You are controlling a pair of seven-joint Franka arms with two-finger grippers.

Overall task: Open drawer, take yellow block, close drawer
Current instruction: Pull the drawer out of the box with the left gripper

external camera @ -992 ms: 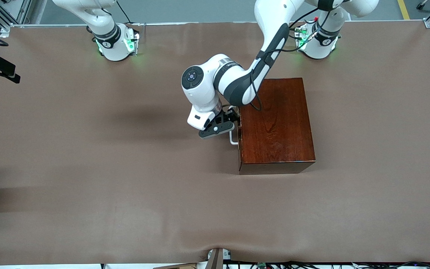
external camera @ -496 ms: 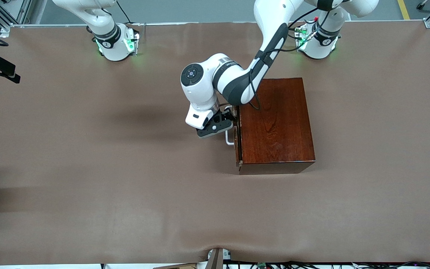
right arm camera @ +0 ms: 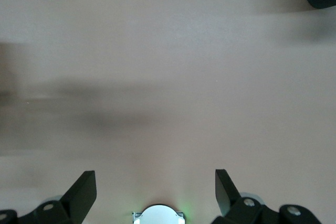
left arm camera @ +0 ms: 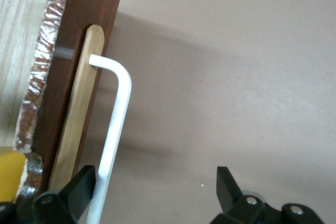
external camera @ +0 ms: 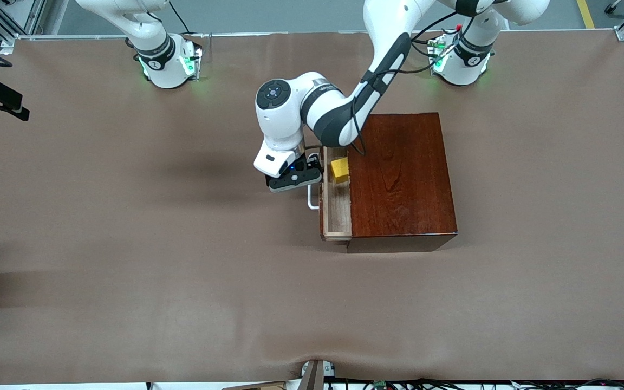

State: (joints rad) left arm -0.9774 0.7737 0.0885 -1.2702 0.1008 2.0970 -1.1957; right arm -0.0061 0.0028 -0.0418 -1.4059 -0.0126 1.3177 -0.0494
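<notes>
The counter (external camera: 128, 244) is covered in brown cloth and carries one big thing: a dark reddish-brown wooden box (external camera: 401, 176), toward the left arm's end. The left arm reaches from its base over the box's top corner and bends down in front of the drawer, so its elbow hides part of the drawer's end nearest the bases.

The drawer (external camera: 337, 214), a pale wood tray, is pulled partway out of the box toward the right arm's end. Its long axis runs from the bases toward the front camera. Its white U-shaped handle (external camera: 312, 198) runs along the drawer front the same way.

The left claw (external camera: 300, 174) sits at the handle. In the left wrist view its fingers (left arm camera: 79, 190) are spread wide, one just beside the white bar, the other well apart; it pinches nothing.

The right claw (right arm camera: 156, 190) waits with fingers spread, holding nothing, over bare counter.

The yellow block (external camera: 339, 169) lies in the drawer, at the end nearer the bases, beside the box's edge.
</notes>
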